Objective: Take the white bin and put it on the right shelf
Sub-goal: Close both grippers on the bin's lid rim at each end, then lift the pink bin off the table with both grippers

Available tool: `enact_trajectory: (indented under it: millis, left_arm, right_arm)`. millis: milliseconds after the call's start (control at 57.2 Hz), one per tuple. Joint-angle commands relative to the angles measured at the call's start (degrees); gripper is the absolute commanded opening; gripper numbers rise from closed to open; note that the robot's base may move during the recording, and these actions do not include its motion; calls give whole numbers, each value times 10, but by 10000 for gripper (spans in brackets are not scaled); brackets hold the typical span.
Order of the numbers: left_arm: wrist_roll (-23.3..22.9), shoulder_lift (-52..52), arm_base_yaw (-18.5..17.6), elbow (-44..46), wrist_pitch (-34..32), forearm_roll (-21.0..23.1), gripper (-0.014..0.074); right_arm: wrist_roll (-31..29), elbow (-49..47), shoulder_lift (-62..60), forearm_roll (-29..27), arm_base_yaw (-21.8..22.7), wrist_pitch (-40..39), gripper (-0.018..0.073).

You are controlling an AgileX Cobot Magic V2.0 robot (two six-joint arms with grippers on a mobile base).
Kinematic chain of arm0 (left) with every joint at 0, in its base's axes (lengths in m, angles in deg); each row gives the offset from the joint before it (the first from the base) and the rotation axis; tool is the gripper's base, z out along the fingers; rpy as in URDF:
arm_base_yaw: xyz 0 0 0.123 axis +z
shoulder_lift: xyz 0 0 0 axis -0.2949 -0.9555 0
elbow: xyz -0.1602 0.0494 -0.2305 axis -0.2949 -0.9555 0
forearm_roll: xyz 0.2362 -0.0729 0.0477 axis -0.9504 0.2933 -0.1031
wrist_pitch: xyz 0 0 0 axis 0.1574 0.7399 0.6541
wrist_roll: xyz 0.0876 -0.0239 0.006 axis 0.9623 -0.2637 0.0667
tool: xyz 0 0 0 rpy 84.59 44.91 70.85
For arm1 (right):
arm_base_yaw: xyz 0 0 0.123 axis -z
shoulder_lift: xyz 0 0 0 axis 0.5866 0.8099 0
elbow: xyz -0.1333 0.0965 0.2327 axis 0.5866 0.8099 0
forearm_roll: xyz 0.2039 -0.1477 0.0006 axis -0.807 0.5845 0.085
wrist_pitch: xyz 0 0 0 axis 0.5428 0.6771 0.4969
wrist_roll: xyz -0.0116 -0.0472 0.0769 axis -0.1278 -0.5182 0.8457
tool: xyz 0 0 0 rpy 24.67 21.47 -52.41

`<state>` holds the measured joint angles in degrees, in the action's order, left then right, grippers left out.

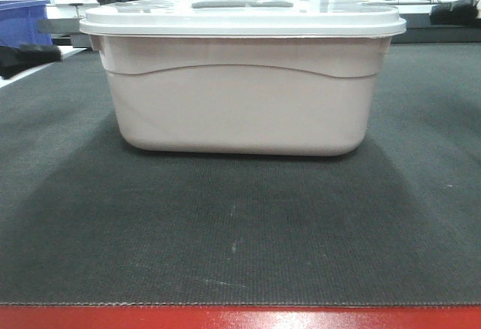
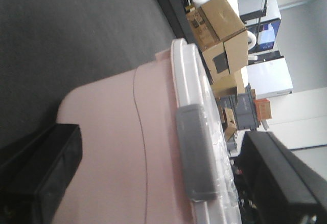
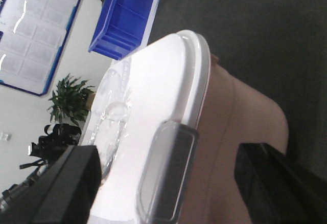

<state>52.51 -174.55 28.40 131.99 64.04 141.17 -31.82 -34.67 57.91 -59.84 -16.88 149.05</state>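
Note:
The white bin stands upright on the dark mat, lid on, with the grey handle on top. Fingers of both grippers show in the front view. In the left wrist view my left gripper is open, its fingers on either side of the bin's end wall and grey lid clasp. In the right wrist view my right gripper is open and straddles the other end and its clasp. The right shelf is out of view.
The mat ends at a red table edge in front. A blue crate stands at the back left and also shows in the right wrist view. Cardboard boxes are stacked beyond the table. A potted plant stands by the wall.

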Motion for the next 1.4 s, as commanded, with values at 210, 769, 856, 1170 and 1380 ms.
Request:
enact_trajectory:
  millis: [210,769,856,1170,1380]
  left_arm:
    - [8,24,-63,67,27,68,525]
    - [8,15,-92,81,17,65,525]
    - [8,15,-96,81,17,59,511]
    - [8,15,-102,81,21,54,156]
    - [8,15,-102,81,52,58,-114]
  right_arm:
    - [-33,-18,14,-88,-50,46,635]
    - [-43,-18,16,-94,-88,26,473]
    - [-43,-18,16,-94,-92,25,392]
    - [-43,-18,16,-94,-92,27,59]
    - [-43,-18,16,-112,-92,50,59]
